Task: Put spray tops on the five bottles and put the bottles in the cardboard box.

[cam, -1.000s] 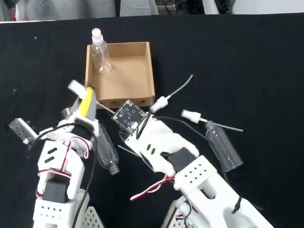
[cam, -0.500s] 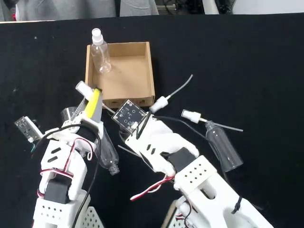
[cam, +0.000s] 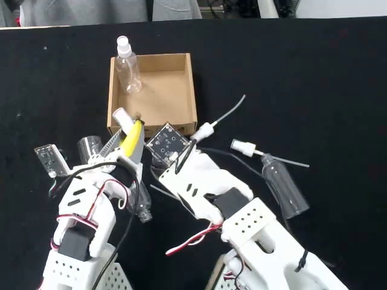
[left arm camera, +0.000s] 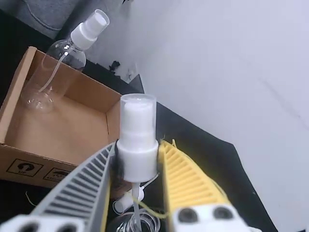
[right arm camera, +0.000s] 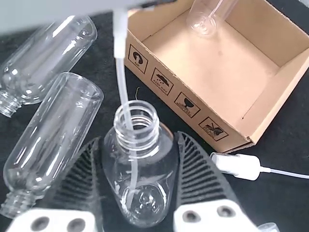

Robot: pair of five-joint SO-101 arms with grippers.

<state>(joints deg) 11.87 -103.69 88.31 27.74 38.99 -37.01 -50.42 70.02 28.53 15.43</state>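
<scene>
The left gripper (left arm camera: 137, 147) pinched a white spray top (left arm camera: 137, 130) by its collar, nozzle up, so that its thin tube (right arm camera: 121, 82) hung straight down. Below it, the right gripper (right arm camera: 140, 145) was pressed against the sides of an open bottle (right arm camera: 137, 179), keeping it upright with its neck facing the tube. The tube passed through the neck and ran down inside, though how deep its tip sat was hard to tell through the clear plastic. With one part in each gripper, the top could be lowered and seated without the bottle tipping.

All this sat just in front of the cardboard box (cam: 192, 90), probably so the finished piece would have a short trip in. One capped bottle (cam: 128, 71) leaned in a far corner of the box. Two bare bottles (right arm camera: 46, 48) lay on the black table (cam: 314, 72) beside the held one. A third bare bottle (cam: 284, 184) lay well apart on the other side, with a loose spray top (cam: 243, 147) near its neck and another spray top (cam: 205, 130) by the box's corner.

By my reckoning, one bottle was done, one was in hand, and three were waiting.
</scene>
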